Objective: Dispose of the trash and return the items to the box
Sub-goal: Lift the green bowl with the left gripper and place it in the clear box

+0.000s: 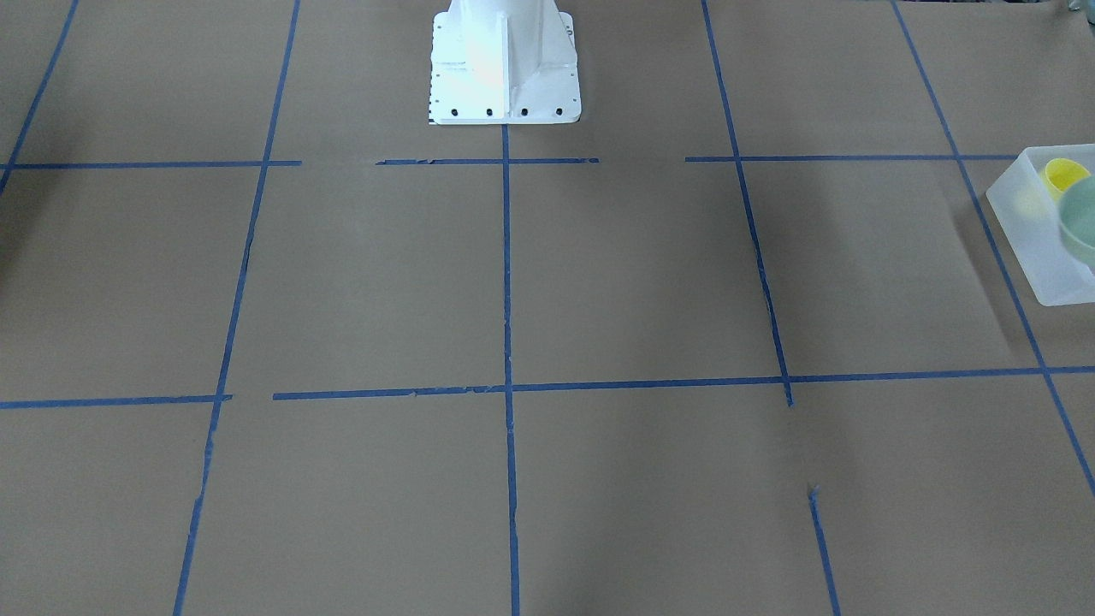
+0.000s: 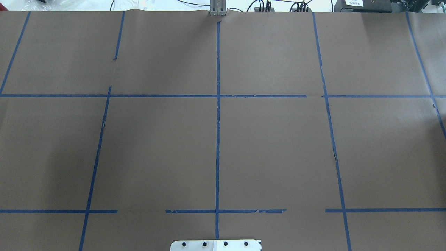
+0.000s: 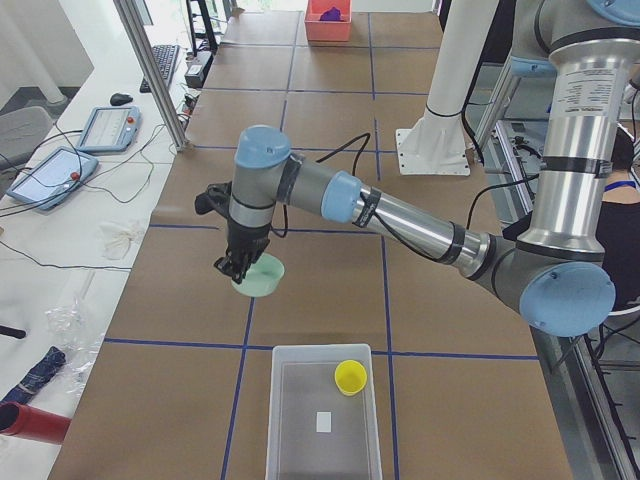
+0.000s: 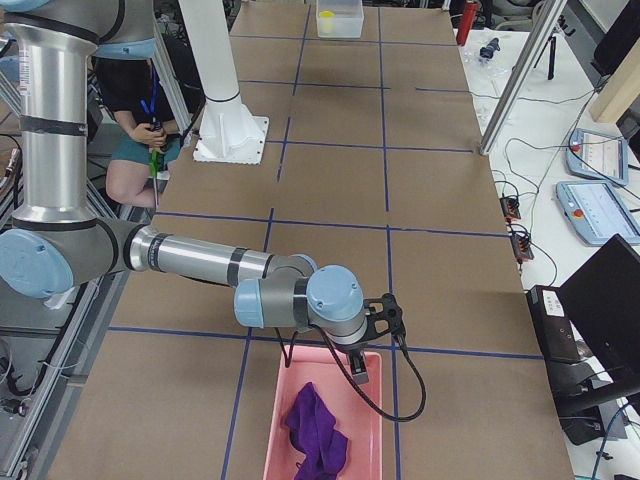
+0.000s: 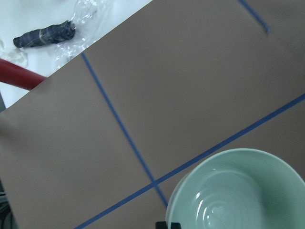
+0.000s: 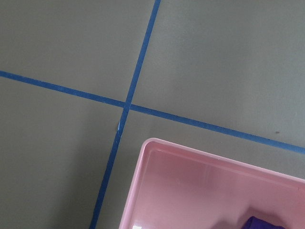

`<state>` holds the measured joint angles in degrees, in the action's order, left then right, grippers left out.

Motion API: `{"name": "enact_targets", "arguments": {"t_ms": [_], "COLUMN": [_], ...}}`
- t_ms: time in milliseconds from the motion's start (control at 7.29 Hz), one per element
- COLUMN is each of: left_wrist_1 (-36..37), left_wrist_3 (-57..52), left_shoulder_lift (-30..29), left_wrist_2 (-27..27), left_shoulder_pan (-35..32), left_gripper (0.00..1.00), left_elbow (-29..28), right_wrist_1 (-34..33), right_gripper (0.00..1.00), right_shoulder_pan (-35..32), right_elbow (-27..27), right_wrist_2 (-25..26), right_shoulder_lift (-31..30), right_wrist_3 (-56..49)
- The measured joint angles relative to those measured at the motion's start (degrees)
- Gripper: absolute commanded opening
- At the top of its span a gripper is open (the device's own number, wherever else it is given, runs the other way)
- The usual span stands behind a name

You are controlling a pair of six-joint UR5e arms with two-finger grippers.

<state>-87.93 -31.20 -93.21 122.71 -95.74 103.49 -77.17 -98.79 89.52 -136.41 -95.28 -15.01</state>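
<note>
Frosted bin [image 3: 323, 415], small white label on its floor, holds the yellow cup [image 3: 350, 376] at one corner. Pink bin [image 4: 372, 415] holds a purple cloth [image 4: 315, 425]. Left gripper [image 3: 232, 270] seems clamped on the pale green bowl [image 3: 262, 276] at its rim, well apart from the cup. Right gripper [image 4: 358, 368] is over the pink bin's edge; it is empty; whether open or closed cannot be told.
</note>
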Motion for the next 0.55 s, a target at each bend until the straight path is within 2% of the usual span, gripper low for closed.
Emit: {"name": "enact_targets", "arguments": {"t_ms": [275, 549], "left_wrist_1": [-11.22, -28.80], "left_wrist_3": [-8.35, -4.37], "left_shoulder_lift": [5.62, 13.31], "left_wrist_2": [0.61, 3.25], "left_shoulder_pan": [-5.37, -6.23], "left_gripper": [0.00, 0.00], "left_elbow": [-9.24, -16.59], "right_wrist_1": [0.95, 2.11], "right_gripper": [1.00, 1.00], "right_shoulder_pan": [0.00, 0.00], "right_elbow": [-0.06, -0.17], "right_wrist_2": [0.00, 0.00], "right_shoulder_lift": [0.00, 0.01], "right_wrist_3": [0.26, 0.69]}}
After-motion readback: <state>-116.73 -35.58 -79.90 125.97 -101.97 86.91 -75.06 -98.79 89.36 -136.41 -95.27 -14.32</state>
